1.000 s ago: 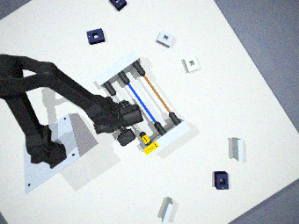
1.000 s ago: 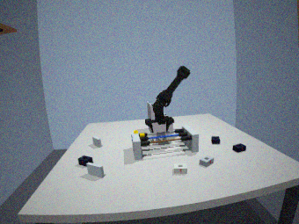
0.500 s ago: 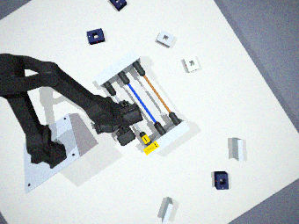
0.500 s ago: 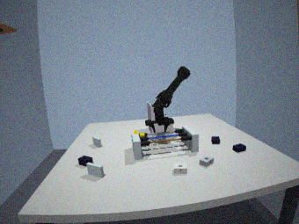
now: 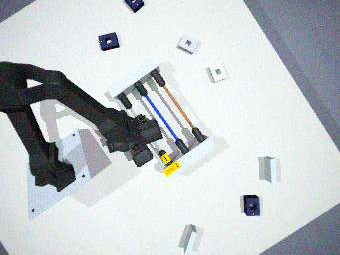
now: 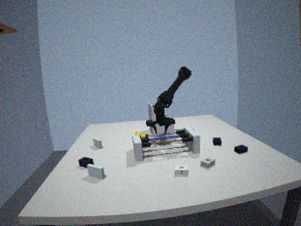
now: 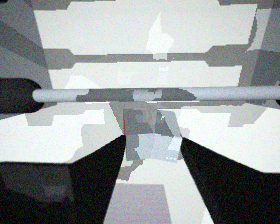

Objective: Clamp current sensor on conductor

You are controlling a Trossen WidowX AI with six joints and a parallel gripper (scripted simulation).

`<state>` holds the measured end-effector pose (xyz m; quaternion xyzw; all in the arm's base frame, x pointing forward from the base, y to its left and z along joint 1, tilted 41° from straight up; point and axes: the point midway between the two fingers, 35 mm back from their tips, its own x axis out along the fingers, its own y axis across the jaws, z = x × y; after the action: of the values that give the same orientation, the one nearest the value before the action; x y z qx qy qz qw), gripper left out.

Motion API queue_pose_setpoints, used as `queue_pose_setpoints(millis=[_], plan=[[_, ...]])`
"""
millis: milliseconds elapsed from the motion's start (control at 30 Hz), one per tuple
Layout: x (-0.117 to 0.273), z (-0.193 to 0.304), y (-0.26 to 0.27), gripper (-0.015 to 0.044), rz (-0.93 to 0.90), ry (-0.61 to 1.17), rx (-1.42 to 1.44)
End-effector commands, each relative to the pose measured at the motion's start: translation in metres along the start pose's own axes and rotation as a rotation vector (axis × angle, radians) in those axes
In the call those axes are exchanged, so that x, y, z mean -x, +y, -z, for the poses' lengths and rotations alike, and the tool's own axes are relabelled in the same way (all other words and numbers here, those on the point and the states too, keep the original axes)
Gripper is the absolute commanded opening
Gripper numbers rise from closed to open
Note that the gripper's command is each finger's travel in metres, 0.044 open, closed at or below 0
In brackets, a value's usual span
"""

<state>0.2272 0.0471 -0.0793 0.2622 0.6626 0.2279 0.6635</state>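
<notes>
The sensor [image 7: 156, 146] is a small pale grey piece between the fingertips in the wrist view. Its grey upper parts stand up toward the LOAD conductor. My gripper [image 7: 152, 140] [image 5: 147, 146] [image 6: 161, 132] is shut on it. The LOAD conductor [image 7: 225, 93] is a light grey rod running across the wrist view, just beyond the fingertips. A yellow band [image 5: 165, 158] and a yellow LOAD tag [image 5: 172, 169] [image 6: 136, 133] mark one end of it. The gripper hides the sensor in the top and exterior views. Whether its jaws are round the rod, and the arrow's direction, I cannot tell.
A blue conductor [image 5: 161, 115] and an orange conductor [image 5: 178, 107] run parallel beyond it, between white end blocks [image 5: 197, 156] [image 6: 195, 143]. Navy blocks [image 5: 109, 41] [image 6: 241, 149], white blocks [image 5: 188, 44] [image 6: 181, 171] and upright pale plates [image 5: 270, 169] [image 6: 96, 171] stand around the rack.
</notes>
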Motion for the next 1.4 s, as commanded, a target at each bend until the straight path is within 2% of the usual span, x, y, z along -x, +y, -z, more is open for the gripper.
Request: queue_pose_setpoints(millis=[0,67,533,767,1367], plan=[[0.018,-0.007,-0.003,0.0045,0.011,-0.016,0.006],[0.029,-0.008,-0.004,0.0,0.012,-0.016,0.005],[0.11,-0.001,-0.001,0.0,0.004,-0.014,0.001],[0.111,-0.002,-0.001,0.0,0.004,-0.014,-0.052],[0.108,-0.02,0.0,0.0,0.0,-0.016,-0.629]])
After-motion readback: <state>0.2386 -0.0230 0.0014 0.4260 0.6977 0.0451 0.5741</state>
